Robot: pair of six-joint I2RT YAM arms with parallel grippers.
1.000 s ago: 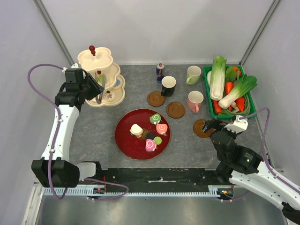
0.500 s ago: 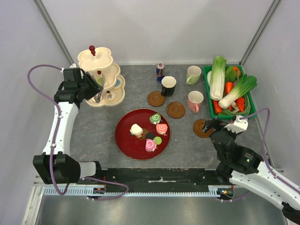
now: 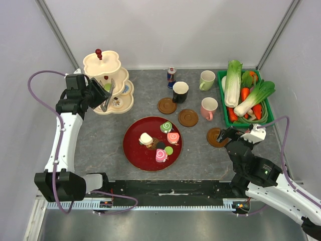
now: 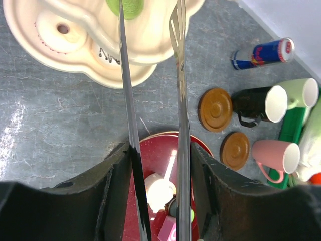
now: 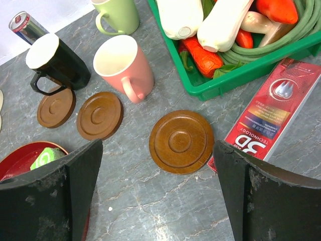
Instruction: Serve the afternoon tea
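- The left gripper [image 4: 159, 153] was clenched on a pair of metal tongs [image 4: 179, 100]. Their blades reached to the three-tier stand [image 3: 111, 64] in the far-left corner of the counter.
- A green pastry [image 4: 128, 6] sat between the blade tips at the stand's middle tier. The wrist view cut it off, but the tongs had let it go and it already lay on the tier.
- More pastries, among them a green swirl roll [image 3: 166, 127] and a pink swirl roll [image 3: 173, 137], lay on the red plate [image 3: 134, 149] by the middle of the near edge.
- The black mug [image 3: 180, 92], pale green mug [image 3: 207, 80] and pink mug [image 3: 208, 108] stood towards the far edge, right of centre.
- The right gripper [image 5: 158, 148] hung released with its fingers wide apart above a bare brown coaster [image 5: 181, 141] near the right edge, touching nothing.
- The step in hand looked to be moving pastries from the plate to the stand, one at a time.
- The next move would call for drawing the tongs away from the green pastry. They would have to come out without nudging the stand and go back to the plate.
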